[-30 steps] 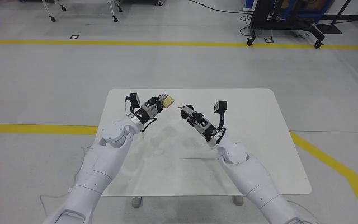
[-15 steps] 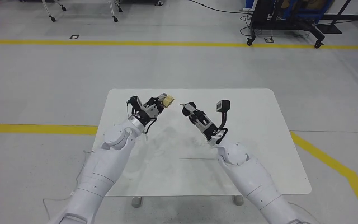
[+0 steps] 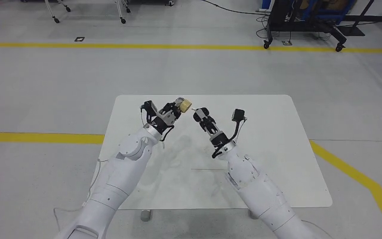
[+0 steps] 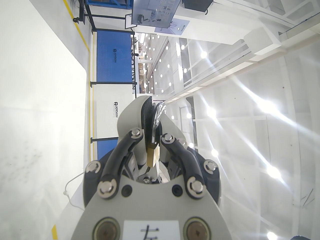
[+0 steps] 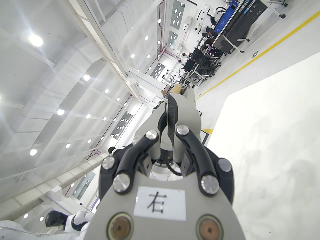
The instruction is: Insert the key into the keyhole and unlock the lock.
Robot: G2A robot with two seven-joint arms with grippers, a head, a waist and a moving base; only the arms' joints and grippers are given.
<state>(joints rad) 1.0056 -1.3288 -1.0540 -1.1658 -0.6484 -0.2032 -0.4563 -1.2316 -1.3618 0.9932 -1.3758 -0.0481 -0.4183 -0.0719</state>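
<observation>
Hanging above the far half of the white table with rounded corners (image 3: 286,125), the two arms angle in toward each other, tips almost meeting. The left gripper (image 3: 177,107) has its fingers clenched on a small, block-shaped brass padlock (image 3: 185,106), which sticks out past the fingertips toward the other arm and is held clear of the tabletop. In the left wrist view the yellow metal sits squeezed between the two pale fingers, with a shiny silver part beside the black pad.

The right gripper (image 3: 199,113) faces it from just beside it, fingers pressed tight together. Between them the right wrist view shows only a thin silver edge of the flat metal key (image 5: 165,112), so the key is pinched there in the air and not on the table. A tan corner of the padlock shows just beyond these fingertips.

From above, a narrow gap separates the padlock from the right fingertips. I cannot tell whether the key's tip touches the lock.
</observation>
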